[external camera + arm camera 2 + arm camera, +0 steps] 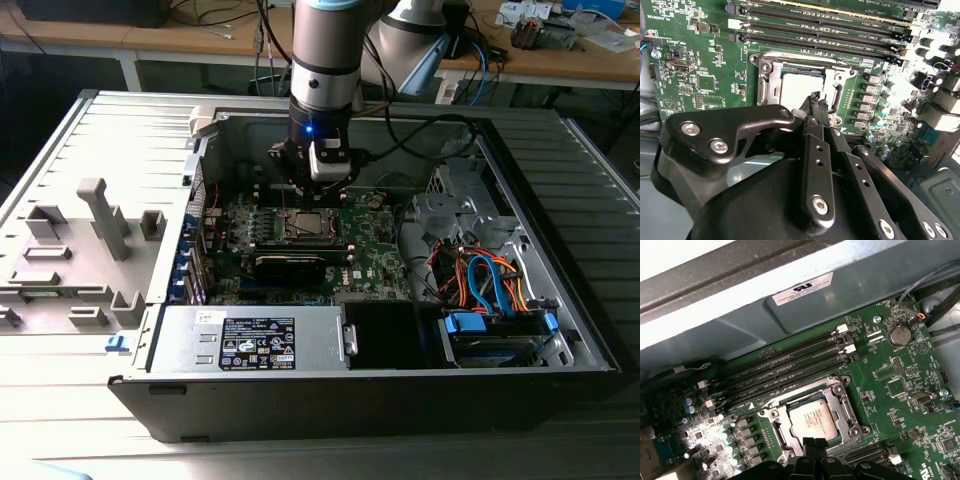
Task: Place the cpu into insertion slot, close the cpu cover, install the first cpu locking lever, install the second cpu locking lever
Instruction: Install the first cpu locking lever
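Cpu (812,420): lies flat in insertion slot (856,430) on green motherboard (890,390), cpu cover (781,432) framing it. Gripper (813,444): jaws pressed together, holding nothing, tips at slot edge just beside cpu.

We've got green motherboard (890,385), silvery-grey cpu (812,421), dull silver cpu cover (844,409), black gripper (816,101), blue and orange cables (483,278).

The exterior view looks down into the case (400,395); both wrist views sit close above the insertion slot (777,427) (766,82).
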